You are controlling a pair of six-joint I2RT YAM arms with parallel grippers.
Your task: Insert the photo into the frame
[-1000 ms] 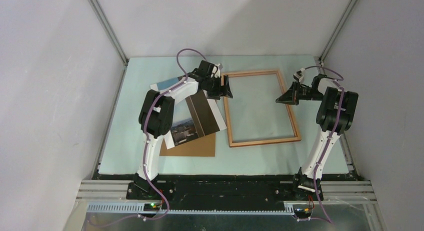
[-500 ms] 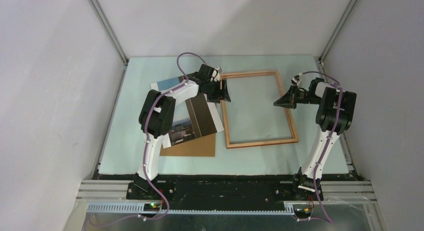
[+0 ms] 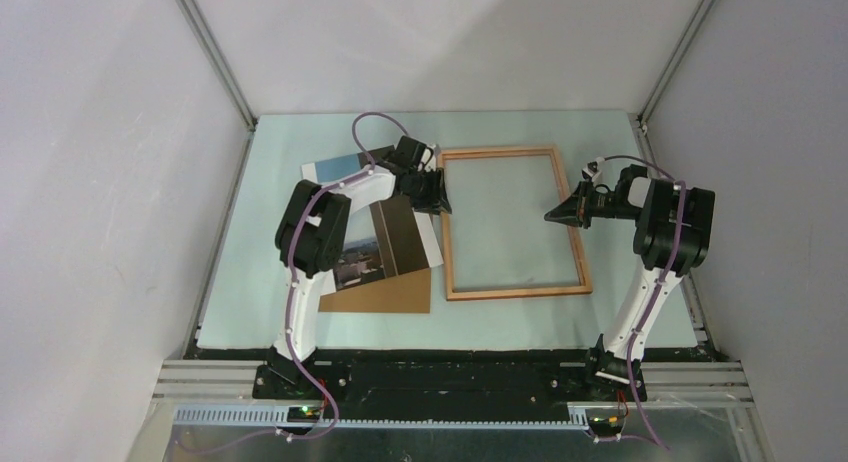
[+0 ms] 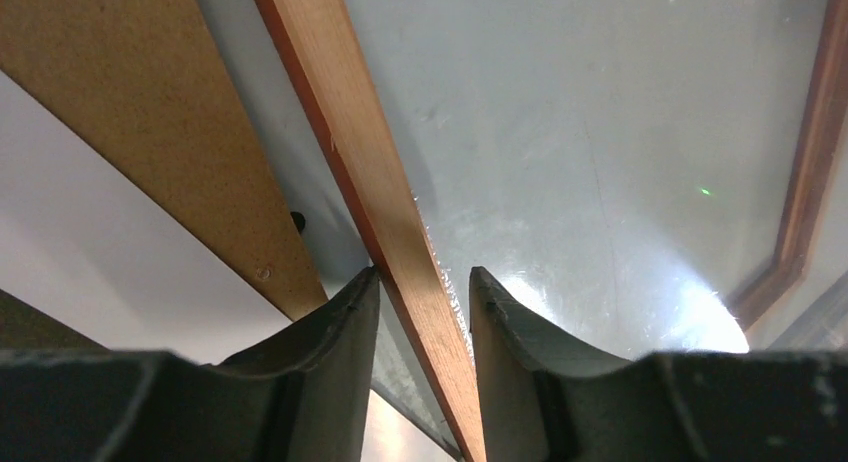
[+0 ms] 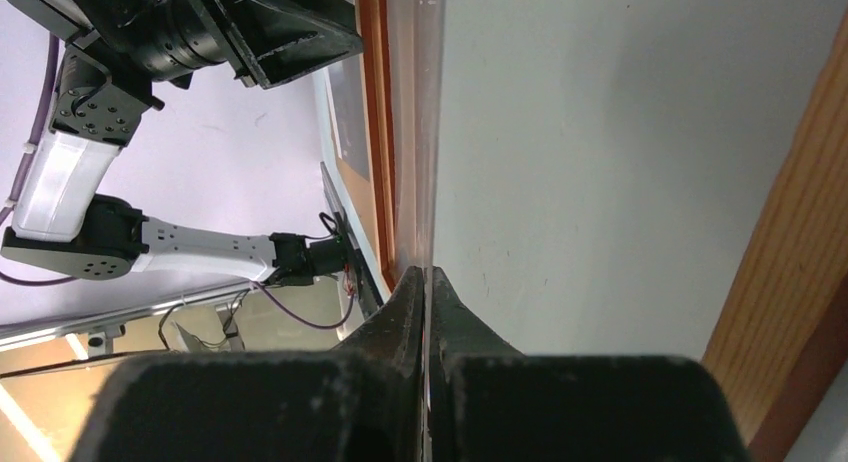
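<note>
Where the frame (image 3: 515, 292) lies flat on the pale worktop (image 3: 260, 232), right of centre, both arms reach in at its long sides. The left fingers (image 3: 434, 189) are down at the frame's left rail, a little beyond its middle. The wrist view shows them standing narrowly apart astride that rail, one against its outer edge and a slim gap showing on the inner side. The right fingers (image 3: 557, 214) sit just inside the right rail, about halfway along it, and are pressed tight together. A thin pale line runs up from between their tips, possibly the edge of a clear pane, though the view is too close to say. The photo (image 3: 395, 237) lies face up just left of the frame, partly under the left arm, its near edge overlapping a brown board (image 3: 385, 295). It is outside the frame, with its right edge close to the left rail.
</note>
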